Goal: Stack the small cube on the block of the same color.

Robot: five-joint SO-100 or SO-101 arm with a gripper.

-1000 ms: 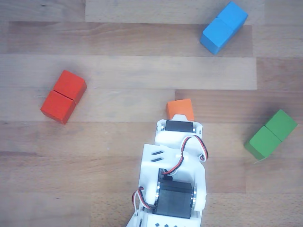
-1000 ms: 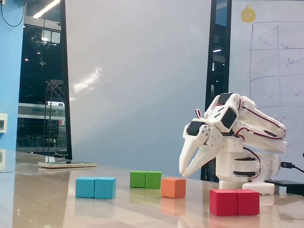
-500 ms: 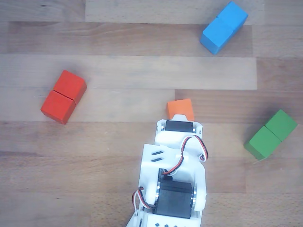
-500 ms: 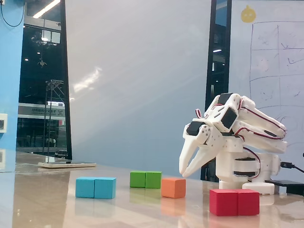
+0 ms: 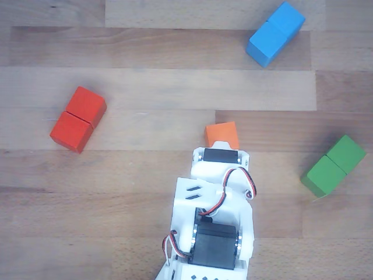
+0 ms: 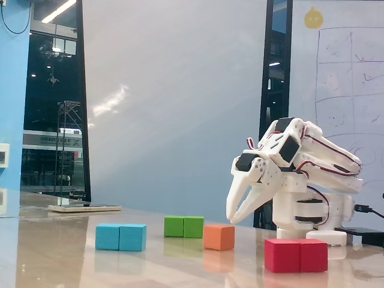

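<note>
The small cube (image 5: 222, 135) is plain orange and rests on the wooden table near the middle of the other view; in the fixed view the small cube (image 6: 218, 237) stands between the green and red blocks. A red two-cube block (image 5: 78, 118) lies far to its left in the other view and shows at the front right as the red block (image 6: 296, 255) in the fixed view. My gripper (image 6: 231, 221) hangs just above the table, tips pointing down beside the cube, touching nothing. Its fingertips meet, and it holds nothing. In the other view the wrist hides the fingers.
A blue two-cube block (image 5: 275, 33) lies at the top right and a green one (image 5: 334, 165) at the right edge. The white arm (image 5: 213, 216) comes in from the bottom. Bare wood lies between the cube and the red block.
</note>
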